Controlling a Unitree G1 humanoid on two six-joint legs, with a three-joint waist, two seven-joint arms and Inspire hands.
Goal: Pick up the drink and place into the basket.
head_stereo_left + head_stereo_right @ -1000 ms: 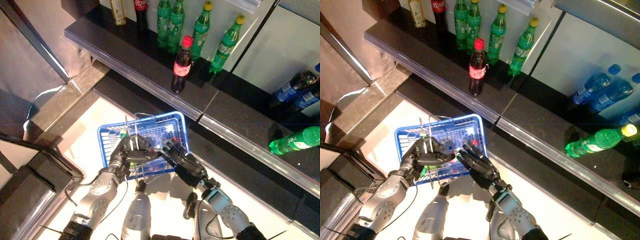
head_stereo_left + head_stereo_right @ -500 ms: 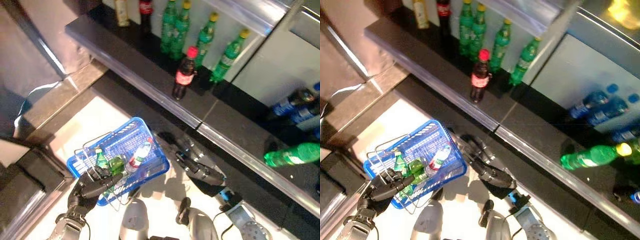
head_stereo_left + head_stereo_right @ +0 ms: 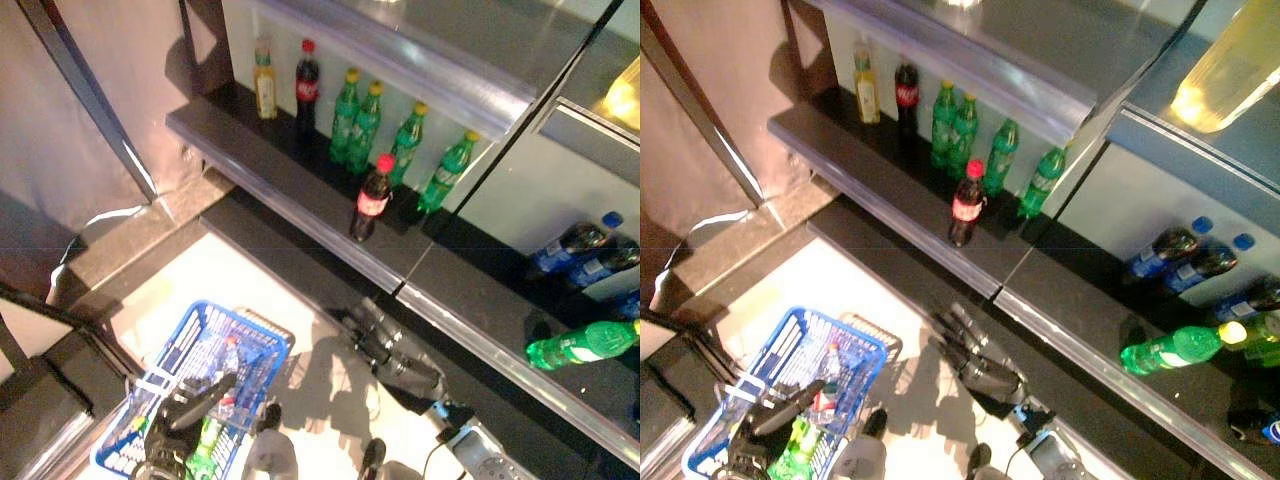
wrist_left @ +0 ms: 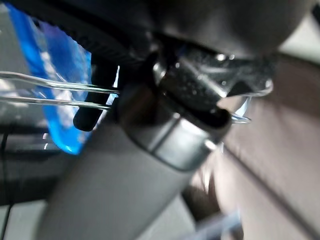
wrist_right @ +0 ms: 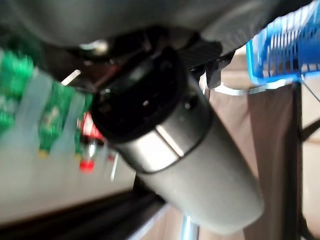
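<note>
**Basket held low, cola on shelf**

Left eye view: the left hand (image 3: 190, 405) curls round the wire handle of the blue basket (image 3: 165, 360), which holds bottles. The right hand (image 3: 385, 350) reaches toward the shelf (image 3: 260, 160) with straight, spread fingers, holding nothing. A red-capped cola bottle (image 3: 371, 197) stands upright near the shelf's front edge.

Left wrist view: wire handles (image 4: 55, 95) run beside the blue basket.
</note>
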